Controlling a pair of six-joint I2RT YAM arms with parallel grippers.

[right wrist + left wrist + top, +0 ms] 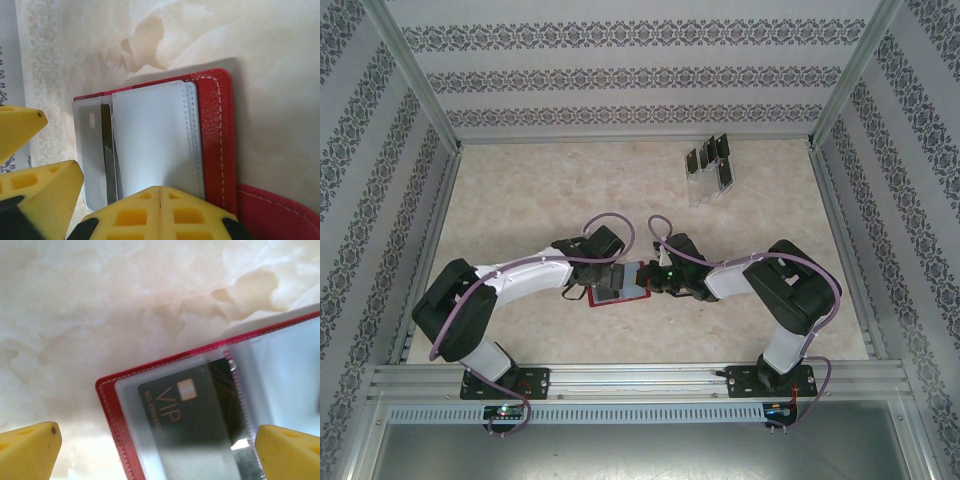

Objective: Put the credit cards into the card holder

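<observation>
The red card holder point(620, 297) lies open on the table between both grippers. In the left wrist view its red stitched edge point(108, 410) frames a clear sleeve with a dark "VIP" credit card point(195, 415) inside. My left gripper point(592, 274) hovers over the holder's left part, open, its yellow fingertips point(30, 450) wide apart astride the sleeve. My right gripper point(160, 205) is shut, tips pressed together against the pale pocket panel point(155, 130) of the holder point(215, 130). Whether it pinches the panel is hidden. The dark card point(106, 150) lies beside that panel. Several more dark cards point(710, 158) stand at the back.
The spare cards sit in a clear slotted rack point(708, 185) at the back of the marble-patterned table point(520, 200). Patterned walls and metal rails enclose the table on all sides. The left gripper's yellow fingers point(42, 192) show at the left of the right wrist view.
</observation>
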